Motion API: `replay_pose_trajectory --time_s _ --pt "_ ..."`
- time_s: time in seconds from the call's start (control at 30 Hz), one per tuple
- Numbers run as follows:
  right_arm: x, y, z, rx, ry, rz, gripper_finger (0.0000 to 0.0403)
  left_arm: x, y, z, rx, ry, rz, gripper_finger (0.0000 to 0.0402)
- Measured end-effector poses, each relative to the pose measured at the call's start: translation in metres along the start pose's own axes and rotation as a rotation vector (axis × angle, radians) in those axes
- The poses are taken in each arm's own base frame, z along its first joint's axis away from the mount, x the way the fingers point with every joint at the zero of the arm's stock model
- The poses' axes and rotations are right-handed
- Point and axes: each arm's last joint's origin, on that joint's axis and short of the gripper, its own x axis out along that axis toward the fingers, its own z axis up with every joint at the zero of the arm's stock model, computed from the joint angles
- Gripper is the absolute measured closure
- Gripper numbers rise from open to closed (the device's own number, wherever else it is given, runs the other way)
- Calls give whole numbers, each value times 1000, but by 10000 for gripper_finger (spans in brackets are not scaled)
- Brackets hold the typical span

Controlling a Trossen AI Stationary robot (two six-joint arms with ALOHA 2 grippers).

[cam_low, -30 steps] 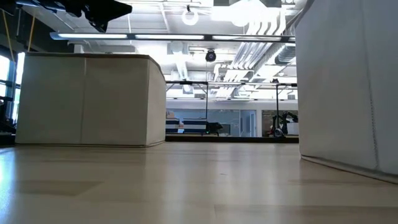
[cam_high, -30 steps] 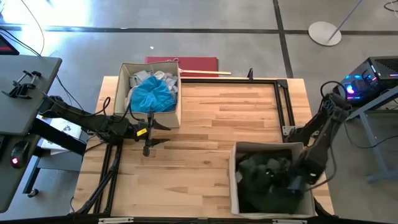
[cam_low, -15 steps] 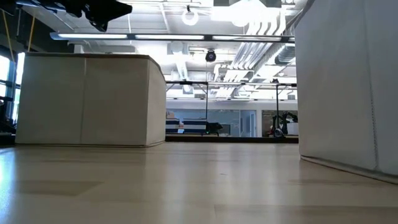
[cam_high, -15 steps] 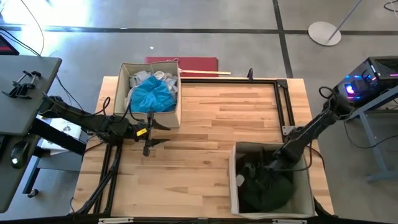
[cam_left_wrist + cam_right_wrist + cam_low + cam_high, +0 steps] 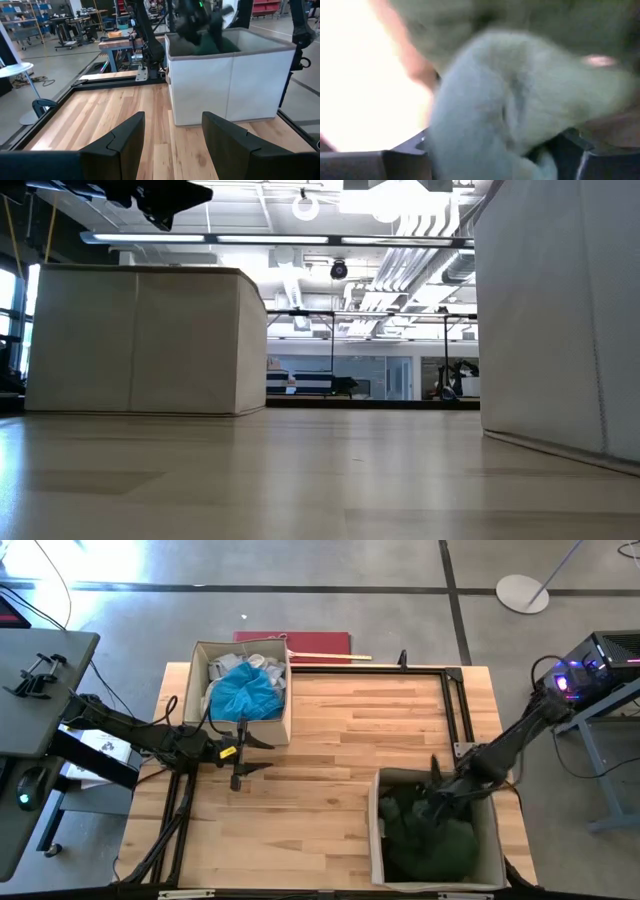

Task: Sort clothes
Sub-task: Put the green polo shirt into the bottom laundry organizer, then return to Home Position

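The clothes lie in two beige boxes. The far left box (image 5: 200, 690) holds a bright blue garment (image 5: 243, 692) on top of white ones. The near right box (image 5: 375, 830) holds dark green and black garments (image 5: 430, 840). My right gripper (image 5: 438, 798) hangs over this box, tipped downward, its fingers wide apart in the right wrist view with a blurred grey-green garment (image 5: 485, 100) between them. My left gripper (image 5: 240, 752) hovers open beside the left box, level and touching nothing. My right gripper (image 5: 497, 155) has the grey-green garment between its open fingers, above the dark pile in the right box. The picture is blurred, so I cannot tell whether the fingers (image 5: 405, 157) touch the cloth.
Bare wooden table (image 5: 330, 730) lies between the two boxes. A black metal frame (image 5: 455, 700) runs along the far and right edges. A red mat (image 5: 300, 640) lies beyond the far edge. In the left wrist view the right box (image 5: 230, 75) stands ahead.
My right gripper has moved only slightly over the middle of the right box, rolling as it went. The dark garments in that box have shifted and now lie spread lower, with green cloth on top.
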Motion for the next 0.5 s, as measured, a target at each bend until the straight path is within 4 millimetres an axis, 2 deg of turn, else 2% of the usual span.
replay_pose_trajectory --time_s 0.13,0.27,0.3,0.4,0.5 --pt "-53 4 0 -117 -297 -104 165 0 1 1 -13 -8 21 211" --pt "-90 -3 7 -174 -749 -246 165 0 2 4 -81 -42 60 211" --pt "-96 -6 8 -196 -804 -274 165 0 2 5 -87 -52 62 211" --pt "-108 -13 15 -274 -826 -325 165 0 3 8 -97 -80 73 211" --pt "-112 -24 23 -389 -840 -342 165 0 7 9 -106 -95 99 211"
